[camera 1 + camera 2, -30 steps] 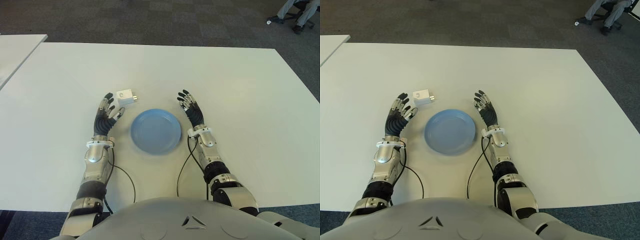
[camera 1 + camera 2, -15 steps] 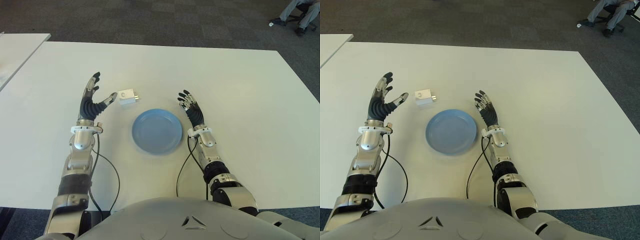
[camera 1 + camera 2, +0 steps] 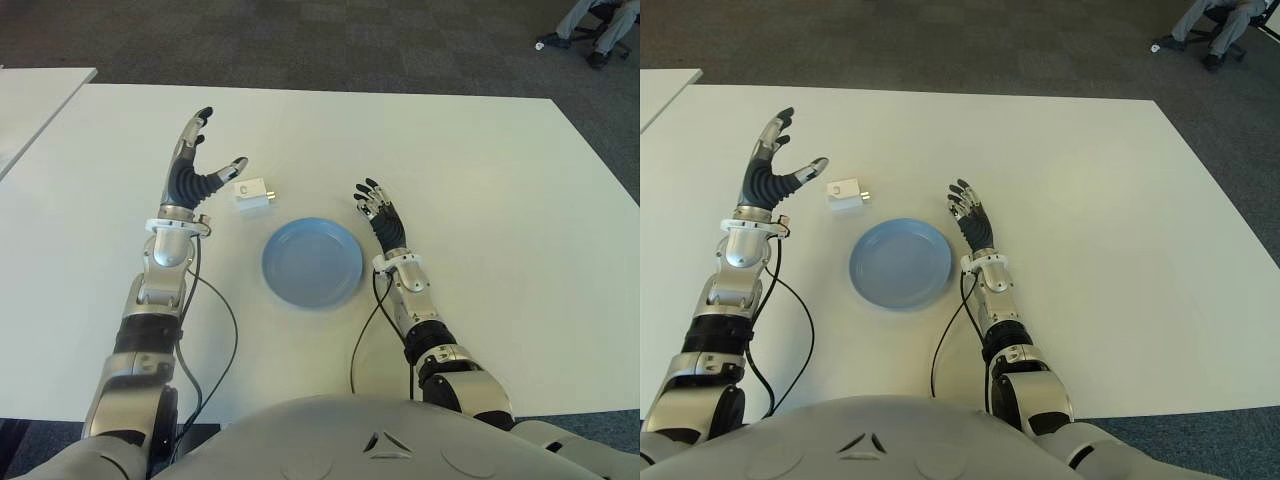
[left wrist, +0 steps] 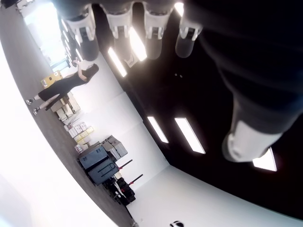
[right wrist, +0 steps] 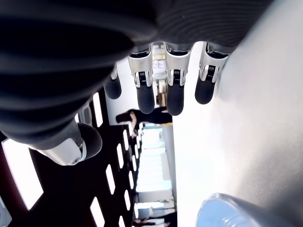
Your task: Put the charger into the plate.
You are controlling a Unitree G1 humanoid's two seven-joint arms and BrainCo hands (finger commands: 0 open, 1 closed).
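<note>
A small white charger (image 3: 251, 194) with metal prongs lies on the white table (image 3: 480, 180), just beyond the far left rim of the round blue plate (image 3: 312, 262). My left hand (image 3: 198, 162) is raised above the table to the left of the charger, fingers spread and holding nothing. My right hand (image 3: 378, 212) shows by the plate's right rim, fingers extended and holding nothing; its wrist view shows straight fingers (image 5: 144, 92) and a bit of the plate (image 5: 232, 213).
A second white table's corner (image 3: 40, 100) shows at far left. Dark carpet lies beyond the table. A seated person's legs (image 3: 600, 25) appear at the far right corner. Black cables (image 3: 225, 320) run from both wrists toward my body.
My left hand has lifted off the table and moved up and forward, ending left of the charger with its fingers spread. The right hand, charger and plate have stayed put.
</note>
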